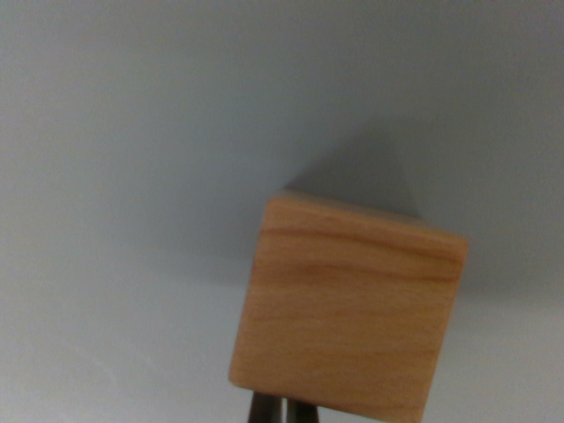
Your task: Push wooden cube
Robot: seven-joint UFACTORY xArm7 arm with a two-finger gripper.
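A wooden cube fills the lower right of the wrist view. It sits on a plain pale grey surface that takes up the rest of the frame. The cube is turned slightly, so its top edge slopes down from the upper left to the right, and its broad light-brown face looks toward the camera. Darker grain lines run across that face near the top, and the corners are softly rounded. The picture is a little blurred, so finer marks on the wood cannot be made out.

Behind the cube, toward the upper right of the frame, a dark triangular shadow falls on the grey surface, rising to a point above the cube's top edge.

At the bottom edge of the frame, just under the cube's lower left corner, the tips of the gripper show as two dark narrow fingers standing side by side with only a thin sliver between them, so the jaws look drawn together with nothing between them. The fingertips lie right against the cube's lower edge; whether they actually touch the wood cannot be told, since the cube hides where they meet it.
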